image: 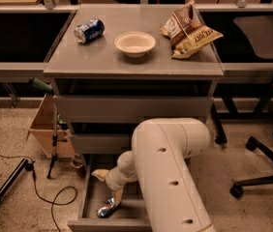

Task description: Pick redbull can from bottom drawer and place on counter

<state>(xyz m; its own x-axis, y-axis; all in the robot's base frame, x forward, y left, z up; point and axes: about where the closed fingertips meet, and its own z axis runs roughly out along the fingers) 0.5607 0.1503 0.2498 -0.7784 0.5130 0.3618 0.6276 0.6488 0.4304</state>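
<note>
At the 6 o'clock edge of the view, the bottom drawer (108,224) is standing pulled out, its grey inside showing. The redbull can (105,209) is lying on its side on the drawer floor, toward the front, shining silver. The white arm (170,178) is filling the view from 5 o'clock and reaching down and left into the drawer. The gripper (108,186) is hanging inside the drawer, just at 12 o'clock of the can. Its beige fingers (99,174) are spreading apart: one is pointing out toward 9 o'clock, the other is pointing down toward 6 o'clock with its tip just beside the can's upper end; whether it is touching I cannot tell. Nothing is sitting between the fingers.

Further back, the two shallower drawers are showing above the arm, the middle drawer (98,143) and the top drawer (131,108). A cardboard box (42,129) is sitting on the floor at 9 o'clock of the cabinet, and an office chair (267,163) is standing at 3 o'clock.

Farthest, the counter (127,64) is carrying a pale bowl (135,43) near its middle, a blue soda can (89,31) lying at 10 o'clock of the bowl, and a chip bag (189,29) at 2 o'clock of it.
</note>
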